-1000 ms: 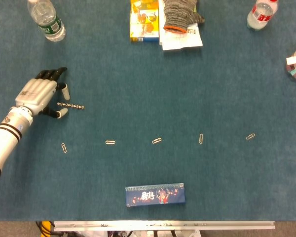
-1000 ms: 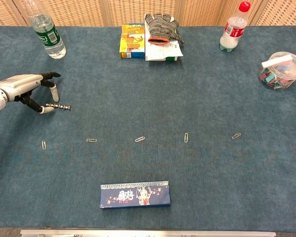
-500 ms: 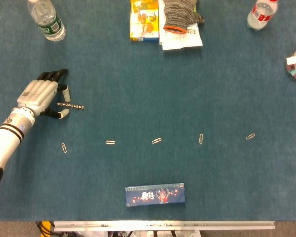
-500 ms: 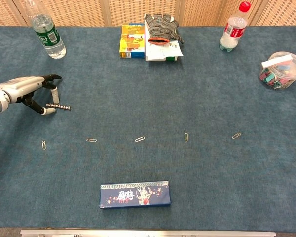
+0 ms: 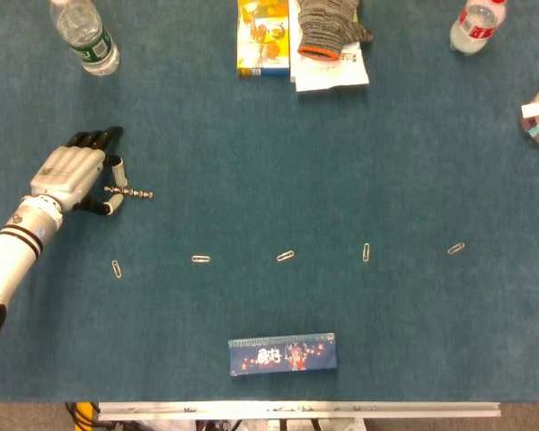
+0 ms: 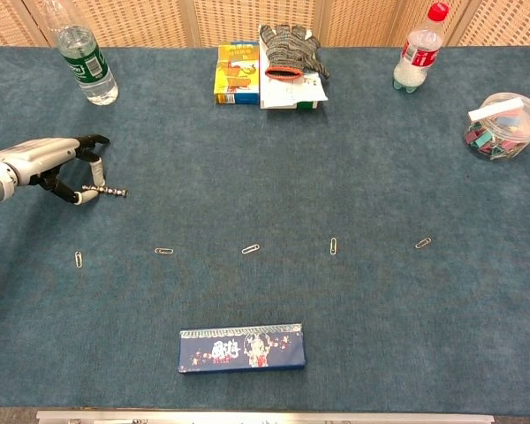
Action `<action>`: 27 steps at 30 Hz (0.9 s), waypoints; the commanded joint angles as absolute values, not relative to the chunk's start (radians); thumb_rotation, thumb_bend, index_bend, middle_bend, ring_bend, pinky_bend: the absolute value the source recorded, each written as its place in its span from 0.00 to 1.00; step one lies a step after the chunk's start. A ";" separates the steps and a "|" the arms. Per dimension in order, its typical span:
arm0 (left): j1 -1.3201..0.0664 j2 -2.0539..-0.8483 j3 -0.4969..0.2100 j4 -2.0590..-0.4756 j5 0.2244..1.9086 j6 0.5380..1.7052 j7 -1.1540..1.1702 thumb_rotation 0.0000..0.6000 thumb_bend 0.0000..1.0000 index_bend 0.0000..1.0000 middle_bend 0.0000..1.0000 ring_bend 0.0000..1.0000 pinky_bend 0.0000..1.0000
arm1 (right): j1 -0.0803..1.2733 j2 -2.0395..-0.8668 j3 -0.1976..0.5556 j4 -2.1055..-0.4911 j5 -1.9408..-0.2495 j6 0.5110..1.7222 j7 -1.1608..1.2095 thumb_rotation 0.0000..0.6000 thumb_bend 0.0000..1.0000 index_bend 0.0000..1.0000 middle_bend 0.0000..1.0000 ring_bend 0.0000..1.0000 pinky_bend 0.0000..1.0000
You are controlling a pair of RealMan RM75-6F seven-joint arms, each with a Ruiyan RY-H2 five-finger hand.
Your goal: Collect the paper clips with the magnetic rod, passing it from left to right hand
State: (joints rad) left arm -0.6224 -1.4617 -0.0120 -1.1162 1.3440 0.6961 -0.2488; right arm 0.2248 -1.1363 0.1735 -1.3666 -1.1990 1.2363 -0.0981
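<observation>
The magnetic rod (image 5: 131, 191) (image 6: 107, 191), a short beaded metal bar, lies on the blue cloth at the left. My left hand (image 5: 72, 175) (image 6: 46, 159) is at the rod's left end, thumb and a finger closed in on that end from both sides, the other fingers stretched out. Several paper clips lie in a row across the cloth, from the leftmost paper clip (image 5: 117, 268) (image 6: 79, 259) through a middle paper clip (image 5: 286, 256) (image 6: 251, 249) to the rightmost paper clip (image 5: 455, 248) (image 6: 422, 242). The right hand shows in neither view.
A water bottle (image 5: 85, 36) stands at the back left, a yellow box (image 5: 262, 36) and a grey glove (image 5: 332, 25) at the back middle, a red-capped bottle (image 5: 476, 25) and a clear tub (image 6: 505, 125) at the right. A blue box (image 5: 282, 353) lies near the front edge.
The left hand's thumb and finger have closed in on the rod's left end; the rod has shifted very slightly. The paper clips have not moved.
</observation>
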 commanded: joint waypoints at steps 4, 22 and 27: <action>-0.623 -1.467 -0.012 -1.109 1.344 0.698 -0.238 1.00 0.36 0.48 0.00 0.00 0.00 | 0.223 -1.138 0.173 -1.365 -1.197 1.236 -0.097 1.00 0.02 0.58 0.41 0.32 0.27; -0.612 -1.465 -0.015 -1.117 1.340 0.726 -0.202 1.00 0.36 0.56 0.00 0.00 0.00 | 0.220 -1.138 0.176 -1.364 -1.198 1.240 -0.088 1.00 0.02 0.58 0.41 0.32 0.27; -0.600 -1.434 -0.015 -1.161 1.345 0.756 -0.193 1.00 0.36 0.57 0.00 0.00 0.00 | 0.220 -1.133 0.178 -1.373 -1.204 1.247 -0.089 1.00 0.02 0.58 0.41 0.32 0.27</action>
